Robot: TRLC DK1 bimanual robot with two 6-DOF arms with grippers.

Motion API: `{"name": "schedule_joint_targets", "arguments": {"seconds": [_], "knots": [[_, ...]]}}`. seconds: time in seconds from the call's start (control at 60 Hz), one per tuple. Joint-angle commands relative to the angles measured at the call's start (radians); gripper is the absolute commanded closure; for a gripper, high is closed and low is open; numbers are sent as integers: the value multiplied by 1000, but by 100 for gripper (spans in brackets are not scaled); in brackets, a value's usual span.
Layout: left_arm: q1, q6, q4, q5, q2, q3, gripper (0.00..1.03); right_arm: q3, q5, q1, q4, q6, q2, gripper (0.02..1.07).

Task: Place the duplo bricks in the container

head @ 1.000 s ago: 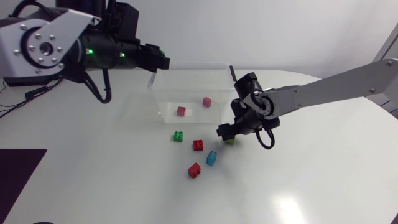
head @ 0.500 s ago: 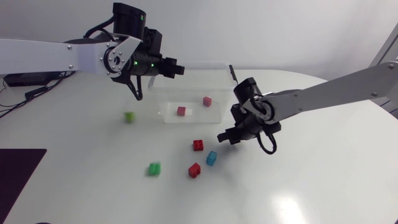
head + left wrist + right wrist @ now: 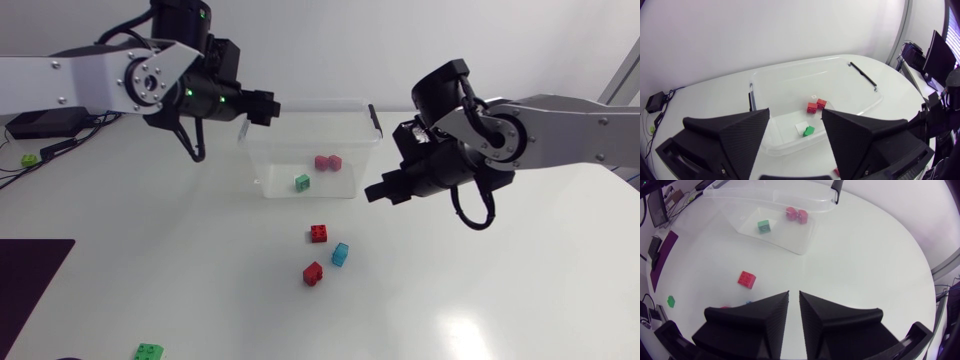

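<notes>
Container w/ red brick, blue brick nearby

A green brick now lies in the container; the right tool has risen.

A white table with a rounded edge carries everything. A dark purple mat lies flat at its near left corner. A small black box with cables sits at the far left edge, well apart from the mat.
</notes>
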State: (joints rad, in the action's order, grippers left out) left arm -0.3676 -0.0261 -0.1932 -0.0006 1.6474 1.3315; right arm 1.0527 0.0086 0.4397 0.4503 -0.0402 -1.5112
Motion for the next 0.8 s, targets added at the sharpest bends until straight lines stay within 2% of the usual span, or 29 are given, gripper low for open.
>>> {"name": "schedule_joint_targets", "arguments": {"seconds": [0.0, 0.067, 0.1, 0.167, 0.25, 0.433, 0.6, 0.783], "knots": [[-8, -8, -43, 10, -80, -22, 29, -2, 4, 24, 21, 5, 17, 84], [-11, 0, -137, 10, -113, -11, 29, -3, -1, 40, 36, 11, 31, 81], [-13, 17, -178, 11, -124, -9, 29, -5, -7, 50, 51, 17, 34, 74], [1, 54, -301, 10, -147, -5, 29, -20, -21, 76, 57, 26, 43, 52], [29, 111, -420, 16, -189, -43, 29, -51, -24, 116, 51, 53, 25, 38], [111, 189, -586, 44, -262, -195, 29, -99, -71, 143, -21, 109, -90, 33], [173, 247, -762, 70, -284, -310, 29, -92, -94, 182, -64, 181, -196, 21], [205, 258, -819, 109, -270, -387, 29, -59, -108, 218, -82, 206, -271, 19]]}}
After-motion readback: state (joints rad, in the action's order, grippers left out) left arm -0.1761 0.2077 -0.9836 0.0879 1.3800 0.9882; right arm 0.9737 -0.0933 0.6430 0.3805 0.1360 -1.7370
